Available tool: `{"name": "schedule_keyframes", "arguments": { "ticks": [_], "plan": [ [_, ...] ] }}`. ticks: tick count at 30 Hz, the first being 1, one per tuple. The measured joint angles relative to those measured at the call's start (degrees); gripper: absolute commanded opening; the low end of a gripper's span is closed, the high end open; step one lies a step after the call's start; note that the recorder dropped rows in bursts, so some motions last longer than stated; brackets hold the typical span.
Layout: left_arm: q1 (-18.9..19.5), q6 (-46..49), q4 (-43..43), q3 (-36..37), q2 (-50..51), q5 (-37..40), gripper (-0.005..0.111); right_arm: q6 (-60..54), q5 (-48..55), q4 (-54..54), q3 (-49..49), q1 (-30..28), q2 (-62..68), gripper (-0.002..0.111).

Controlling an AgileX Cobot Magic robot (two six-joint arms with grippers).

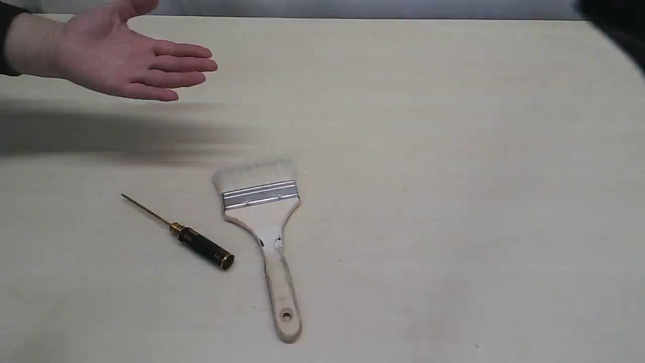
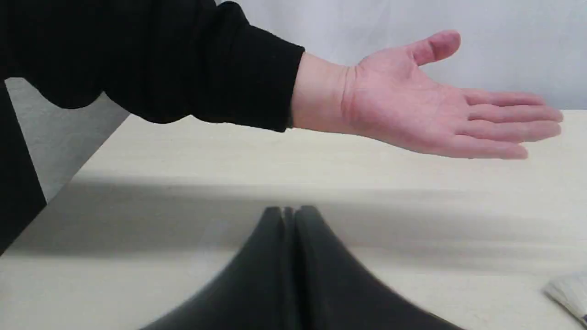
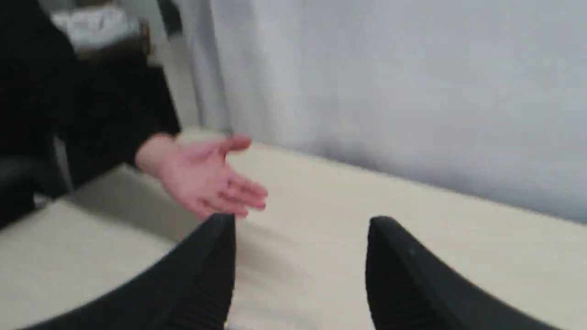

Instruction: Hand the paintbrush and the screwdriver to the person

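The paintbrush (image 1: 264,227) lies flat near the table's front middle, pale bristles pointing away and its holed wooden handle toward the front edge. Just left of it lies the screwdriver (image 1: 194,240), black handle to the right, thin shaft pointing left and back. The person's open hand (image 1: 126,58) hovers palm up over the back left of the table; it also shows in the left wrist view (image 2: 412,105) and the right wrist view (image 3: 206,178). My left gripper (image 2: 289,213) is shut and empty, low over the table. My right gripper (image 3: 300,224) is open and empty, high up.
The pale wooden table (image 1: 453,201) spreads wide to the right of the tools. A dark blurred piece of the right arm (image 1: 615,25) shows at the exterior view's top right corner. A grey wall backs the table. Brush bristles (image 2: 568,293) peek into the left wrist view.
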Motion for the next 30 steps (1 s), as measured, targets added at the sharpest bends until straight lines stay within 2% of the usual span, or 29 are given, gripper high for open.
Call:
{"name": "schedule_keyframes", "arguments": {
  "ticks": [7,14,17,22,30],
  "plan": [
    [0.0,0.0,0.0,0.0,0.0,0.0,0.0,-0.4,24.0,-1.5,-20.4,6.2,29.8,0.048],
    [0.0,0.0,0.0,0.0,0.0,0.0,0.0,7.5,37.5,-11.9,-35.7,13.3,52.6,0.048],
    [0.0,0.0,0.0,0.0,0.0,0.0,0.0,11.7,40.6,-15.7,-40.0,15.5,60.4,0.048],
    [0.0,0.0,0.0,0.0,0.0,0.0,0.0,15.1,41.5,-16.0,-44.0,16.4,69.9,0.048],
    [0.0,0.0,0.0,0.0,0.0,0.0,0.0,16.7,41.5,-10.8,-45.4,16.4,78.4,0.048]
  ]
}}
